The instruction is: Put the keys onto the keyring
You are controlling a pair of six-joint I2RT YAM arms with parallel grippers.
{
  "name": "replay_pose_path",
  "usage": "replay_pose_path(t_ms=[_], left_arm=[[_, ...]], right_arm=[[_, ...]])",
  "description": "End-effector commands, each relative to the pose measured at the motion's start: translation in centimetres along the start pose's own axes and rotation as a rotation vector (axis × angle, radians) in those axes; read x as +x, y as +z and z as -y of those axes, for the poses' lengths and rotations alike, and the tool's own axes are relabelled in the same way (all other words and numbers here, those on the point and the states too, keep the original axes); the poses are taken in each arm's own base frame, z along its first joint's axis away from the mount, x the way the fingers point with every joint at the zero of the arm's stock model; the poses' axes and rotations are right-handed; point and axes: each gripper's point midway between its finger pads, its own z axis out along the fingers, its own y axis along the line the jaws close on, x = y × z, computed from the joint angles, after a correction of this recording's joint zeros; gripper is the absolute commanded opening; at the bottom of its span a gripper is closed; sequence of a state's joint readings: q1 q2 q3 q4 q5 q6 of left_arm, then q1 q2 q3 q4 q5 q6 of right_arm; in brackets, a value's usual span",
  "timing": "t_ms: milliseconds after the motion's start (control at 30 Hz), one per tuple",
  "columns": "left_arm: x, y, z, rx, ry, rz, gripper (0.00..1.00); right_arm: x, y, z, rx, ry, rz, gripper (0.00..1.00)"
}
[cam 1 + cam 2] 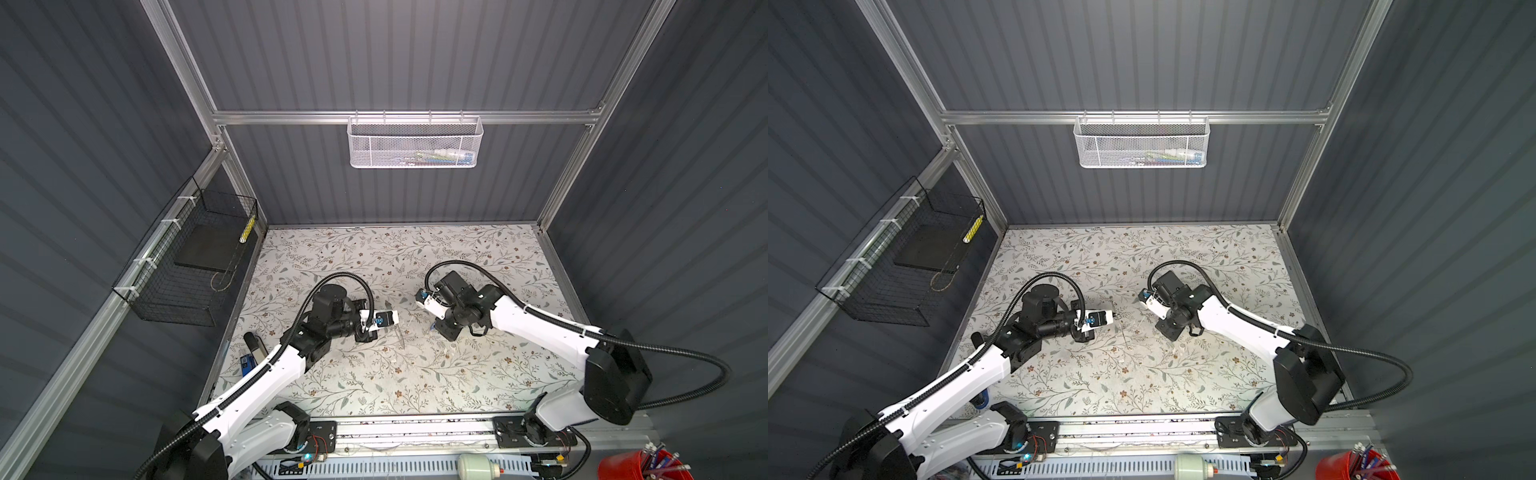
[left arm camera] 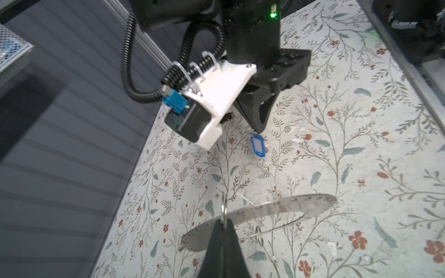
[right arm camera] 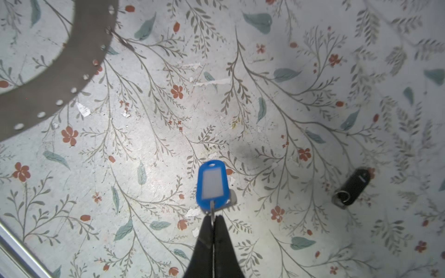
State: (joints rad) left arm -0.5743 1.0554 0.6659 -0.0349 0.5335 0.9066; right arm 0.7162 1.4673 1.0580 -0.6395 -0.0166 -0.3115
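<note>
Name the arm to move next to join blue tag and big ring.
Right, probably: the right gripper holds the blue tag; the left gripper holds the big ring by a split ring.

Over the floral table, the left gripper is pointing rightward, a thin ring hanging edge-on at its tip. The right gripper is aiming down near it. A white basket is hanging on the rear rail, a black basket at the left, and a red bucket is standing front right.
</note>
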Motion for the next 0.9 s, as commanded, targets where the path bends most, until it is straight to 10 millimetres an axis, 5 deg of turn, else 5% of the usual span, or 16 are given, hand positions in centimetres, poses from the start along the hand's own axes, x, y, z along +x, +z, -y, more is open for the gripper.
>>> replay_pose_path(t_ms=[0, 333, 867], left_arm=[[-1.5, 0.1, 0.8, 0.097, 0.027, 0.070, 0.00], [-2.7, 1.4, 2.1, 0.287, -0.079, 0.130, 0.00], [-3.6, 3.6, 3.7, 0.461, -0.173, 0.126, 0.00]], right_arm=[[-0.8, -1.3, -0.7, -0.005, -0.160, 0.093, 0.00], [-3.4, -6.8, -3.8, -0.020, -0.391, 0.506, 0.00], [-4.5, -8.1, -4.7, 0.108, -0.607, 0.681, 0.00]])
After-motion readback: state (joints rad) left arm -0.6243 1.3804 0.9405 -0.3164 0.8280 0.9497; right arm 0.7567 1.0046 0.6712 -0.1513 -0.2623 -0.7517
